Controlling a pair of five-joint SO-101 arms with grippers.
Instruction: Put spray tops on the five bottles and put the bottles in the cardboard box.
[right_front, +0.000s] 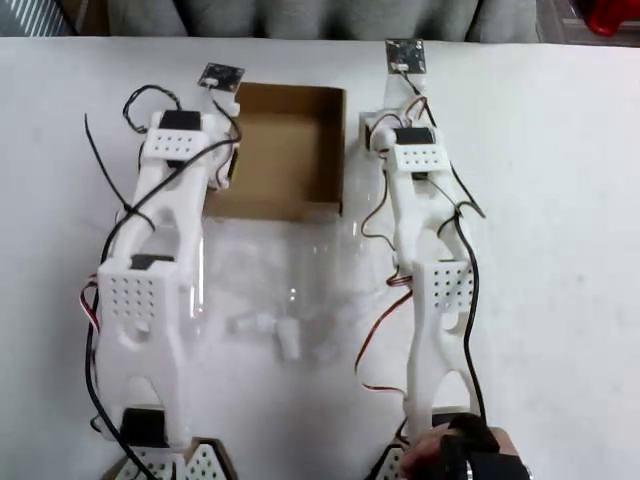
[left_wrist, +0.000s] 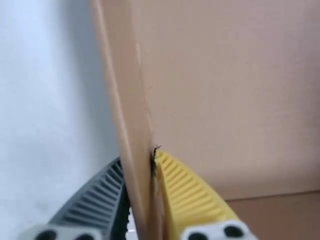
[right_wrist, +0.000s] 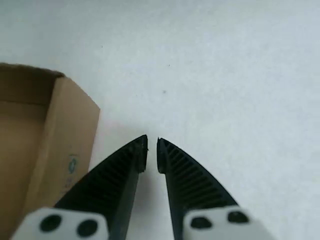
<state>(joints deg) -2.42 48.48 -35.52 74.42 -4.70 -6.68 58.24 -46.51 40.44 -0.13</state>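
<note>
Grey and yellow fingers of the left gripper (left_wrist: 140, 161) are right up at the lens, and they are clamped on a side wall of the cardboard box (left_wrist: 225, 90), grey finger outside, yellow finger inside against the brown inner face. Over to the right gripper (right_wrist: 152, 146): its black fingers are all but together, just a thin slit at the tips and nothing between them, hanging over bare white table (right_wrist: 225, 60) just beside a corner of the box. From the high view the box sits open-topped at the far middle of the table, between the two arms' heads, nothing visible inside it. Nearer, between the arms, clear bottles (right_front: 320, 265) lie on the table, too see-through to count, with white spray tops (right_front: 272, 328) lying loose just beside them.
</note>
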